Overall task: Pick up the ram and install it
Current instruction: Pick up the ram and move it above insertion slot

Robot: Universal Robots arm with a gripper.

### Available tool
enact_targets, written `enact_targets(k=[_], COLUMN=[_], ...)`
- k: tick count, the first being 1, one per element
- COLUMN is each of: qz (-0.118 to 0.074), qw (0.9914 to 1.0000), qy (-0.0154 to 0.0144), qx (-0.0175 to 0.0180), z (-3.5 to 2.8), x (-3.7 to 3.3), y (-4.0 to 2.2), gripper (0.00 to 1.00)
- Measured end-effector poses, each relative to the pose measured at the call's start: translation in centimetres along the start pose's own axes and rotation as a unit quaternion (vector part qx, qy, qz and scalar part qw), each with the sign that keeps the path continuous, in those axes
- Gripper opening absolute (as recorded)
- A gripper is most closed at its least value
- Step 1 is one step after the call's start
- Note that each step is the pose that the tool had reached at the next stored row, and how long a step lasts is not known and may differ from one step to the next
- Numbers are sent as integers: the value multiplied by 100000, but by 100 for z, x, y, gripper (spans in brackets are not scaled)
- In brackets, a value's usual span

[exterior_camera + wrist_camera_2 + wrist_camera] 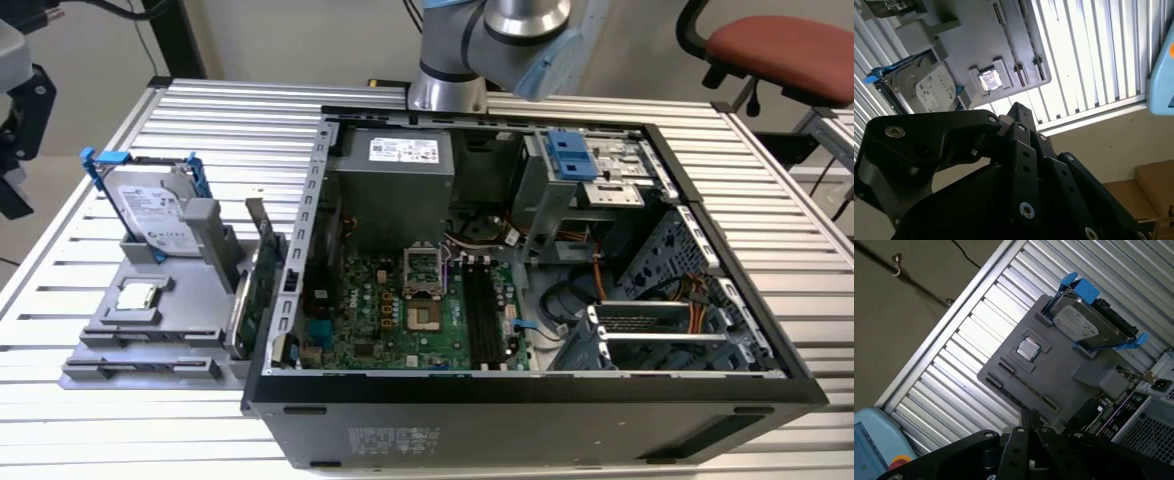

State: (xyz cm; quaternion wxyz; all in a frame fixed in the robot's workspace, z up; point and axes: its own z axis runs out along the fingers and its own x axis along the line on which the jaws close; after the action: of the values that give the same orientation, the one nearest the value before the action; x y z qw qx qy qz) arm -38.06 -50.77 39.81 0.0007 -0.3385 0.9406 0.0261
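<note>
Arm stands beyond case, jaws together above grey tray.

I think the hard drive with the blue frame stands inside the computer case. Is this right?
Not quite. The hard drive with the blue frame stands on the gray holder, outside the case, as the exterior view shows.

Bright even light, table slats blown out by glare, computer case interior dim

Grey and blue robot arm reaching up high, black gripper with both fingers pressed together, holding nothing
</note>
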Motion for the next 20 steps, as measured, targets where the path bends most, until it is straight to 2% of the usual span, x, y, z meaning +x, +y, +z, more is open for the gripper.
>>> enact_targets(k=[3,5,8,10,12,14,17,20], qz=[-2453,-4187,-6701,-8495,-10238,-12082,-14637,-17145], qw=[99970,99912,99775,99638,99473,99265,98920,98515], qy=[117,200,326,410,497,586,760,956], qx=[-48,-79,-128,-162,-193,-218,-171,12], z=[0,1,0,1,0,0,1,1], x=[0,0,0,0,0,0,0,0], y=[0,0,0,0,0,0,-1,0], gripper=[0,0,0,0,0,0,0,0])
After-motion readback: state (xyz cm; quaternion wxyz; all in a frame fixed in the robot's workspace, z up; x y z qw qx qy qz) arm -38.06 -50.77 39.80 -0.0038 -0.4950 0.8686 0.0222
